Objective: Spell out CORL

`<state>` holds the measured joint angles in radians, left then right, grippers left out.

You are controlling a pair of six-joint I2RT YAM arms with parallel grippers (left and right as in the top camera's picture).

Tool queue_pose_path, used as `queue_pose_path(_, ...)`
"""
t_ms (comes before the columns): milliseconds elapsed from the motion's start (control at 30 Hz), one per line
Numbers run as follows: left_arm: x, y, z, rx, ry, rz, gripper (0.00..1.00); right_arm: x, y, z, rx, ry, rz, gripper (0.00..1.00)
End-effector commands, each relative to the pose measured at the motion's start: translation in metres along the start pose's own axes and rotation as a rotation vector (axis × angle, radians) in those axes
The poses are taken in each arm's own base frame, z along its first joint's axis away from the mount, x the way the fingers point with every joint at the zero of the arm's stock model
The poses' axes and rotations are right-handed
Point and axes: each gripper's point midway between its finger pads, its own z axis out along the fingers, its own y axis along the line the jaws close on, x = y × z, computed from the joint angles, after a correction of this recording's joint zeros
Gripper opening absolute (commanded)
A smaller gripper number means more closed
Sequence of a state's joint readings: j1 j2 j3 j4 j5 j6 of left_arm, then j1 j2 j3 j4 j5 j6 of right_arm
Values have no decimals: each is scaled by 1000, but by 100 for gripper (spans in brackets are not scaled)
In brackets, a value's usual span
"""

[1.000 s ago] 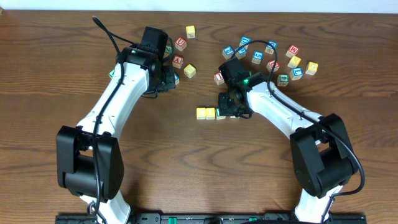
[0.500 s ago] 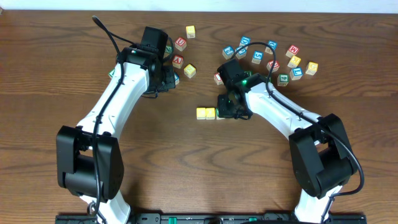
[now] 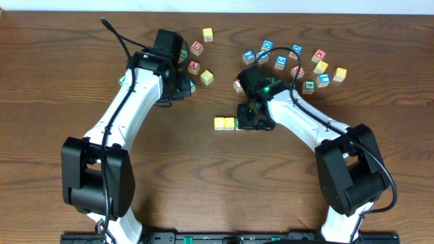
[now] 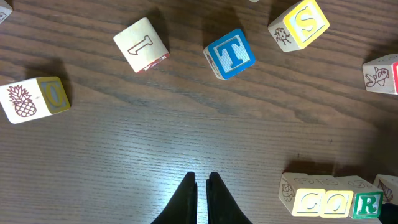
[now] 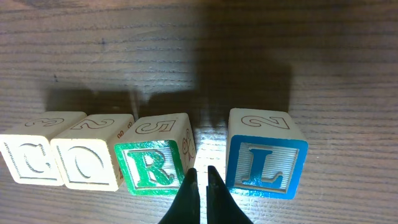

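In the right wrist view four cubes stand in a row on the wood: a pale yellow C (image 5: 28,158), a pale yellow O (image 5: 87,163), a green R (image 5: 152,164) and a blue L (image 5: 264,162). C, O and R touch, and a gap separates R from L. My right gripper (image 5: 202,172) is shut with nothing in it, its tips at that gap. From overhead the yellow C (image 3: 220,123) and O (image 3: 230,123) show left of the right gripper (image 3: 249,120), which covers R and L. My left gripper (image 4: 202,179) is shut and empty over bare wood, left of the C (image 4: 309,202).
Loose letter cubes lie at the back: a blue T (image 4: 230,53), a yellow S (image 4: 300,23), a cube marked 1 (image 4: 142,43) and a pineapple cube (image 4: 34,99) near the left gripper. A scattered cluster (image 3: 298,64) lies behind the right arm.
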<state>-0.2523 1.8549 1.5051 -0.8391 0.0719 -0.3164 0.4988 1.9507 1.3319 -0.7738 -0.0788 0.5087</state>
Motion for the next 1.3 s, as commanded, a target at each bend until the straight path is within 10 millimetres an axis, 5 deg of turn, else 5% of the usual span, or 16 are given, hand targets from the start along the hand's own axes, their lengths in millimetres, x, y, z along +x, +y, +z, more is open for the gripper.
queue_pose_path(0, -8, 0, -9, -6, -32, 8, 8, 7, 0, 7, 6, 25, 10, 1)
queue_pose_path(1033, -10, -1, -9, -3, -39, 8, 8, 5, 7, 7, -10, 9, -19, 1)
queue_pose_path(1267, -10, 0, -9, -3, -39, 8, 8, 21, 4, 6, -1, 80, -13, 1)
